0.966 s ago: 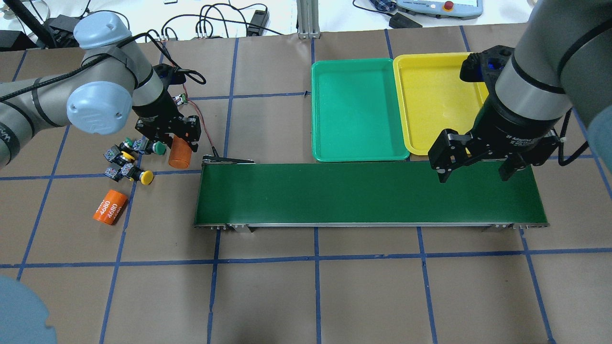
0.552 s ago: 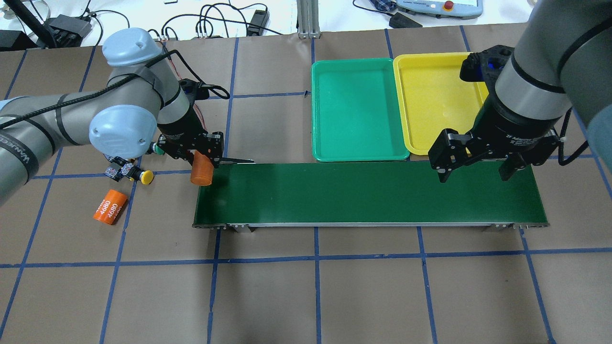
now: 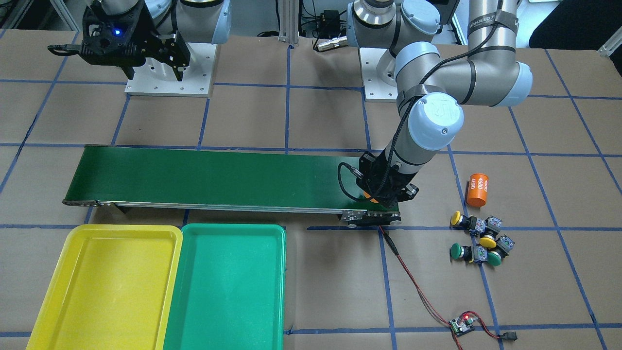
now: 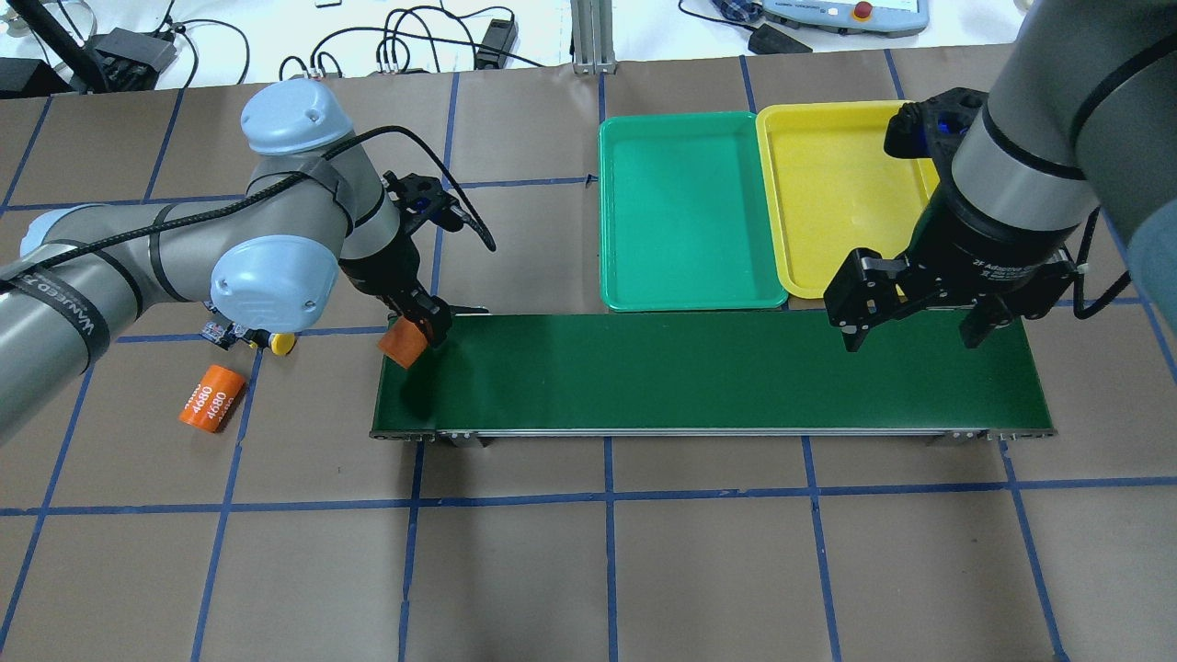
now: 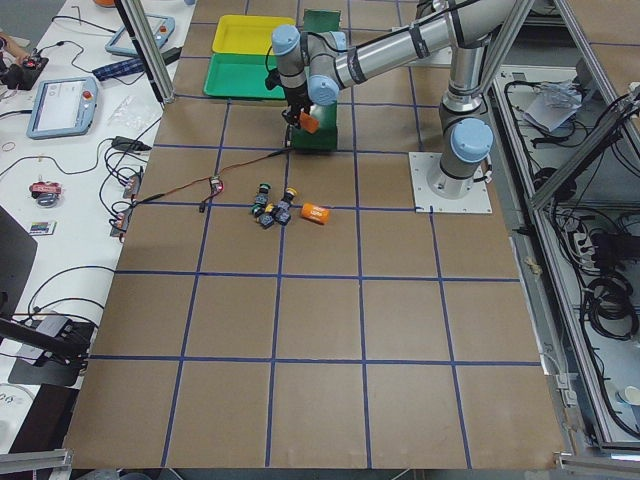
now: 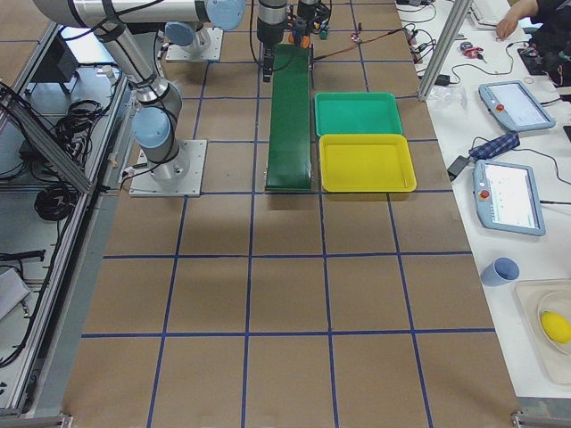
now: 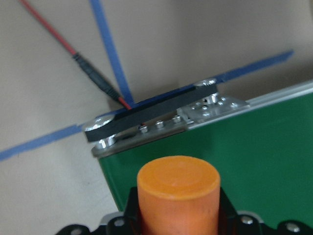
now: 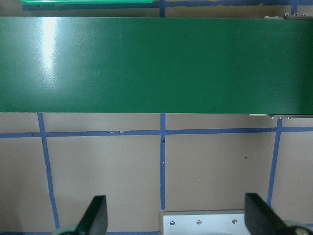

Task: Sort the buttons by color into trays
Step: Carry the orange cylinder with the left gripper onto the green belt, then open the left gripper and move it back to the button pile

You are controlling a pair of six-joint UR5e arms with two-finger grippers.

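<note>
Surface: a table (image 4: 699,570) covered in brown paper, marked into squares by blue tape.
Belt: a long dark-green conveyor belt (image 4: 717,372) lies across the table on the robot's side.
Loose cylinder: an orange cylinder (image 4: 211,398) lies on its side on the paper, off the belt's left end.
Left gripper: the left gripper (image 4: 416,331) is clamped on a second orange cylinder (image 4: 402,342), held at the belt's left end. The wrist view shows its round top (image 7: 177,191) above the belt's corner. Whether it touches the belt cannot be told.
Right gripper: the right gripper (image 4: 912,338) hangs beside the belt, toward its right end, fingers (image 8: 95,213) spread wide with nothing between them.
Buttons: the four buttons (image 3: 478,238) sit bunched on the paper left of the belt, near the loose cylinder and well apart from the trays. The left arm hides most of them from overhead.
Trays: the green tray (image 4: 685,211) and the yellow tray (image 4: 828,184) lie side by side, edges touching, just beyond the belt.
Wire: a red wire (image 3: 413,287) runs from the belt's end to a small circuit board (image 3: 460,326).
Background: cables and a pendant (image 4: 846,14) lie on a white bench.
</note>
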